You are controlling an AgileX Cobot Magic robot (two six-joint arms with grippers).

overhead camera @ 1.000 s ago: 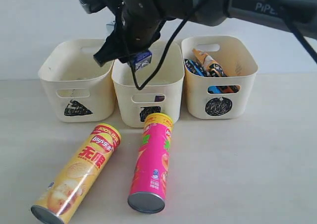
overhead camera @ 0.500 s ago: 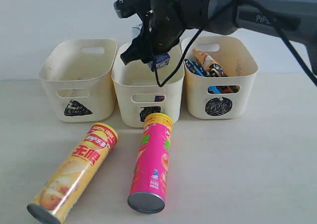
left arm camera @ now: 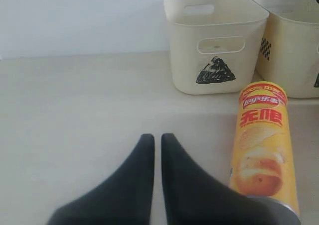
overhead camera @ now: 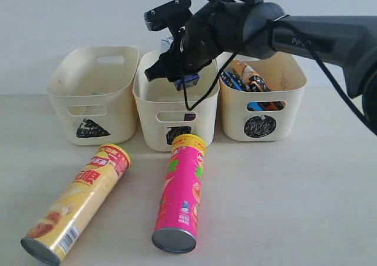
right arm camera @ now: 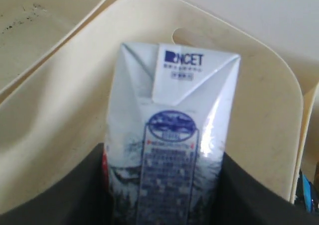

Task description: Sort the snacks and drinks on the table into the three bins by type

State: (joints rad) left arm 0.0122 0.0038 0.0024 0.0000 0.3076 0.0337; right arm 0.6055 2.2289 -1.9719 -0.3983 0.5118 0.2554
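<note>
The right pincer [overhead camera: 174, 75] grips the blue-and-white carton [right arm camera: 172, 135] above the middle bin [overhead camera: 150, 117] at the far edge of the bench [overhead camera: 294, 189]; released off-centre, it could clip the rim and tumble out.

Left pincer [left arm camera: 157, 146] closed; right pincer [overhead camera: 181, 76] gripping aloft.

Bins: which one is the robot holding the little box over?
The middle bin, with the square mark: the right gripper holds the blue and white carton right over it.
</note>
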